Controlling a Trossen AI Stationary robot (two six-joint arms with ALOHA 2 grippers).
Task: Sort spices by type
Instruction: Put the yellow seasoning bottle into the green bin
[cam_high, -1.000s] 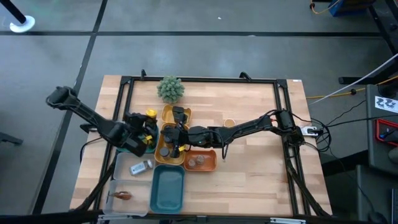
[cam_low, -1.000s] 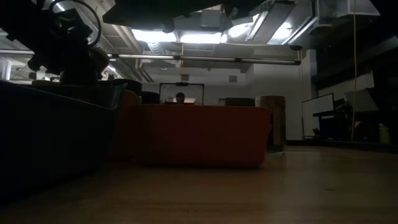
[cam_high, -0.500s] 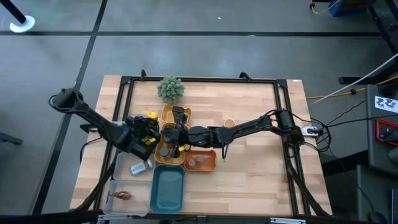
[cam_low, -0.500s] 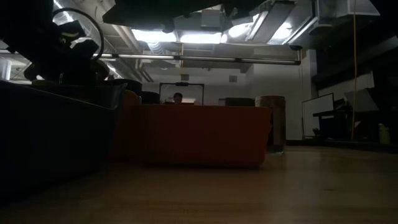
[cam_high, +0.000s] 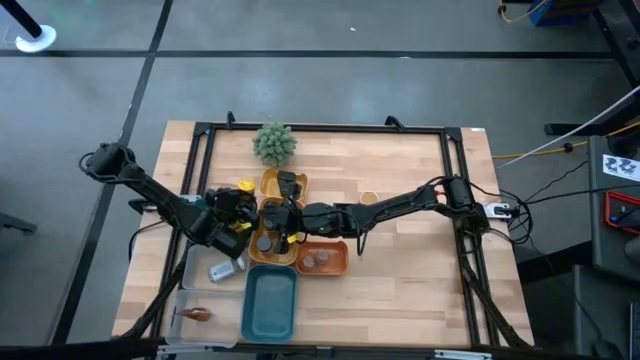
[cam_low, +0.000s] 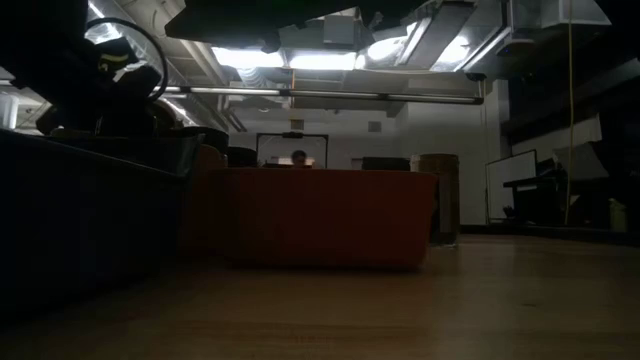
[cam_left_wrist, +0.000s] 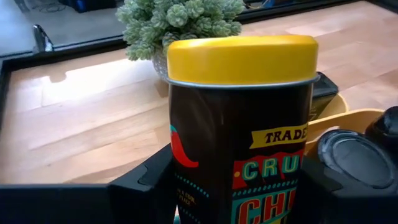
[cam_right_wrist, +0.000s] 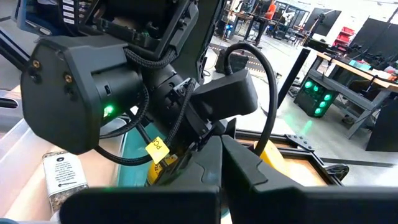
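Observation:
A dark spice tin with a yellow lid stands upright between the fingers of my left gripper, at the left edge of the yellow tray. Its yellow lid shows from above. My right gripper hangs over the yellow tray, shut with nothing between its fingers. Dark-capped jars stand in the yellow tray. Two more jars stand in the orange tray. A white-labelled jar lies on its side in the clear tray. My left gripper pinches the tin's side walls below the lid, one finger on each side. The fingers come from the table's left side, slanting a little downward. The tin stays upright. Its base lies below the picture's edge, so what it rests on does not show.
A fuzzy green plant stands behind the yellow tray. A teal tray lies near the front edge, with a brown packet to its left. Bare wood stretches right of the trays. A black frame rims the table.
My left gripper has sunk a little with the yellow-lidded tin and edged toward the yellow tray. The tin has stayed upright in the hold. My right arm has kept still.

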